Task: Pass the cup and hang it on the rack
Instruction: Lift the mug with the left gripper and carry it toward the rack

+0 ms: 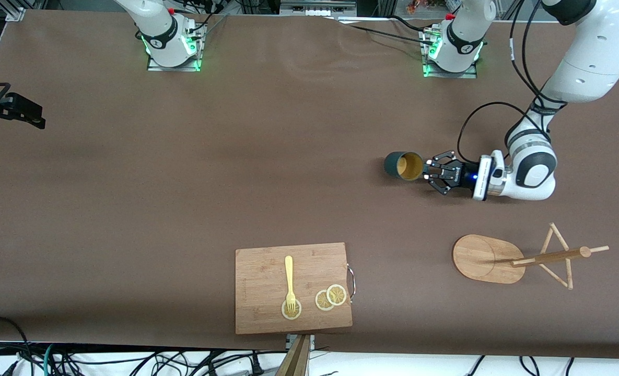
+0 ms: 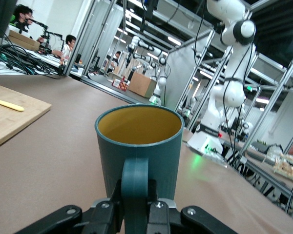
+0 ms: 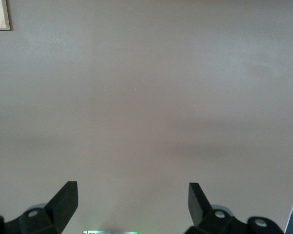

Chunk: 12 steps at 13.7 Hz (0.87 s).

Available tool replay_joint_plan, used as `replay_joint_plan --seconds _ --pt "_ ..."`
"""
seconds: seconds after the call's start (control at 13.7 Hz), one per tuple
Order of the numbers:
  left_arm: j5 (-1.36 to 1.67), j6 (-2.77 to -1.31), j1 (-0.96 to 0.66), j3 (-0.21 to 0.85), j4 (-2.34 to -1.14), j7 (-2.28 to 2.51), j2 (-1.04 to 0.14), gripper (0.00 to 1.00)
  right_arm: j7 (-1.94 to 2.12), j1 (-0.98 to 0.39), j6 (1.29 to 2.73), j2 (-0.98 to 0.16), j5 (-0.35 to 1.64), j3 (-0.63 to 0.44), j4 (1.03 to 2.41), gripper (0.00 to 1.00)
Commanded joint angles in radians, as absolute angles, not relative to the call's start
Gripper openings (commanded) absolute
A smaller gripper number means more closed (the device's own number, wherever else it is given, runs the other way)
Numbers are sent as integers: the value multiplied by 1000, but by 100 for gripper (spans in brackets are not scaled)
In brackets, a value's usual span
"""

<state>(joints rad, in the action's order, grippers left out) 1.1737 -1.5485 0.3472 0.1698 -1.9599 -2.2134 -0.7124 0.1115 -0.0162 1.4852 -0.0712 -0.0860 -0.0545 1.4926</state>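
A wide brown bench (image 1: pixel 184 198) fills the scene, with both arm bases along its upper edge and lab frames and people visible past it in the left wrist view. The small dark teal mug with a mustard-yellow inside (image 1: pixel 404 165) is toward the left arm's end of the bench. The left pincer (image 1: pixel 428 172) is beside it, its jaws clenched on the mug's side handle (image 2: pixel 135 181); whether the mug has left the surface cannot be told.

The light wooden mug stand with an oval base, central pole and thin crossing pegs (image 1: pixel 513 258) sits nearer the front camera than the mug, with nothing on its pegs.

The right pincer (image 1: pixel 11 107) waits over the right arm's end of the bench, released, its fingers (image 3: pixel 66 200) spread wide over bare surface.

A rectangular bamboo cutting board (image 1: pixel 259 308) lies nearest the front camera, carrying a pale yellow fork (image 1: pixel 289 279) and round lemon slices (image 1: pixel 331 297).

Judged from this, the mug is already with the arm nearest the stand, so the pass looks done or unneeded; carrying and hooking the handle on a peg remain.
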Motion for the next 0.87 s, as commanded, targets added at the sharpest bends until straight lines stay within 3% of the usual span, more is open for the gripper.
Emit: replay_joint_plan --seconds 0.0,0.36,0.8 --pt "1134 -1514 444 176 -1957 -2177 -700 0 115 -12 1486 -72 -91 -51 1483 100" --pt "1083 -1428 616 176 -1938 -1867 -667 0 117 -11 1486 -72 -92 -52 1483 100" --pt "1072 -1287 679 176 -1803 -1331 -670 0 117 -11 1486 -72 -92 -52 1483 100"
